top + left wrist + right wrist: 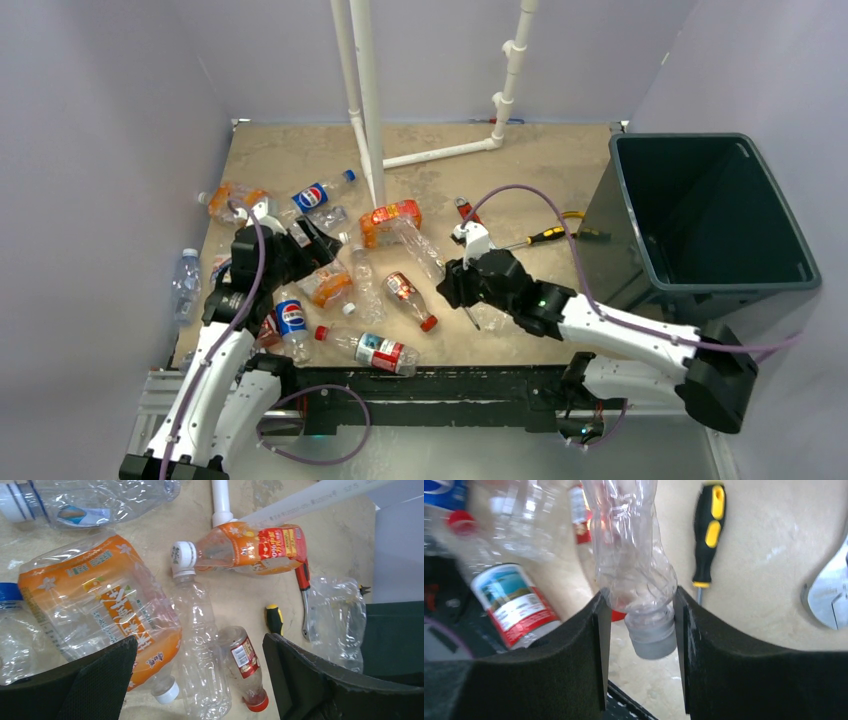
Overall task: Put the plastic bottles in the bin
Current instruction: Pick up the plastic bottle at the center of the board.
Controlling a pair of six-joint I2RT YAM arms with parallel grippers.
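Several plastic bottles lie on the tan table's left half, among them a Pepsi bottle (pixel 320 193), an orange bottle (pixel 392 218) and a small red-labelled bottle (pixel 408 295). My right gripper (pixel 455 280) (pixel 641 597) is shut on the neck end of a clear bottle (pixel 418 248) (pixel 629 545), both pads touching its shoulder, the cap between them. My left gripper (pixel 300 250) (pixel 200 645) hangs open above another clear bottle (pixel 200 650), between a big orange-labelled bottle (pixel 100 605) and the red-labelled bottle (pixel 245 665). The dark green bin (pixel 630 210) stands at the right.
A yellow-and-black screwdriver (pixel 545 236) (pixel 709 525) and a red-handled wrench (pixel 465 210) (pixel 826 600) lie between the bottles and the bin. White pipes (pixel 365 100) rise from the table's back middle. One bottle (pixel 186 283) lies beyond the left edge.
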